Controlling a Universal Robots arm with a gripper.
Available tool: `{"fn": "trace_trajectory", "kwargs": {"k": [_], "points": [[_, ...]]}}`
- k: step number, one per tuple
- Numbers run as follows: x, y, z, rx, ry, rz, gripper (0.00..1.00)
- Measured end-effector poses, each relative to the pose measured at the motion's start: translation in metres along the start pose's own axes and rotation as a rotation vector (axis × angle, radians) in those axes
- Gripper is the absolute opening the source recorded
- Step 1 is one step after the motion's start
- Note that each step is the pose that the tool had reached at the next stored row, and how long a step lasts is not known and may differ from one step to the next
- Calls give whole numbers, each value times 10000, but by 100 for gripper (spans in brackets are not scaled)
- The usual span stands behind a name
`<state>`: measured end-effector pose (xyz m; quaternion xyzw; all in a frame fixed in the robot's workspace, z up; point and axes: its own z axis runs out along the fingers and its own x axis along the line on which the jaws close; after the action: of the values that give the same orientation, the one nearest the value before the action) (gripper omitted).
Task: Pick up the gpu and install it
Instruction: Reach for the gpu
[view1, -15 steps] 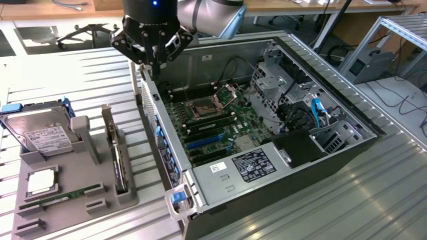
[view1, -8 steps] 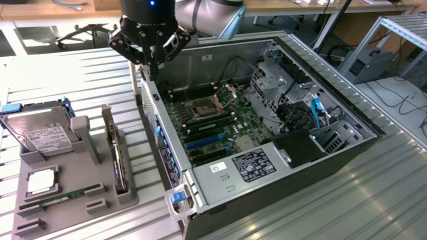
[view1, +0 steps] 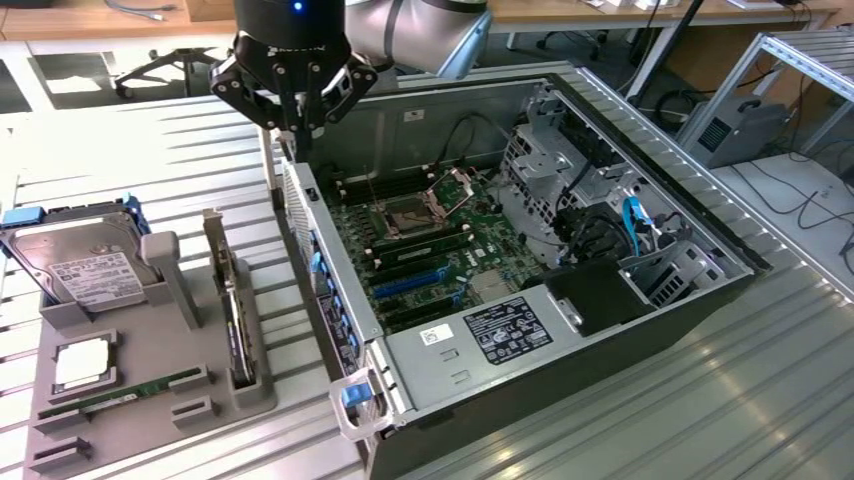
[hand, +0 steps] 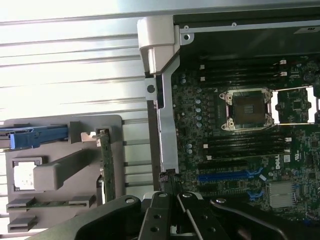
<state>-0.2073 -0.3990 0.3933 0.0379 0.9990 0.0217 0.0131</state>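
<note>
My jaws are pressed fully together and carry nothing; in the wrist view my fingertips (hand: 166, 176) meet with no gap over the metal rim of the open computer case (view1: 454, 385). In the exterior view I hang above the far corner of that case on the exterior view's left, over the wall that faces the grey tray (view1: 147, 410). The case lies on its side on the ribbed metal desk (view1: 694, 410), its motherboard (view1: 427, 250) bare to me, with the CPU socket (view1: 400, 215) near the middle and blue expansion slots closer to the camera. The gpu (view1: 238, 325) is not in my grip. It stands on its long edge in a slot of the tray, just beside the case on the exterior view's left, its silver bracket at the far end and rising above the card. It sits well apart from my fingertips. On the same tray, the hard drive (view1: 87, 265) with its white label rests in its holder to the left of the gpu in the exterior view, and the narrow green memory stick (view1: 120, 395) stands on its long edge near the tray's front.
</note>
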Motion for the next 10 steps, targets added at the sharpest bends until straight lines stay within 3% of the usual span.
{"fn": "trace_trajectory", "kwargs": {"k": [10], "points": [[56, -4, -2, 0, 0, 0, 11]]}}
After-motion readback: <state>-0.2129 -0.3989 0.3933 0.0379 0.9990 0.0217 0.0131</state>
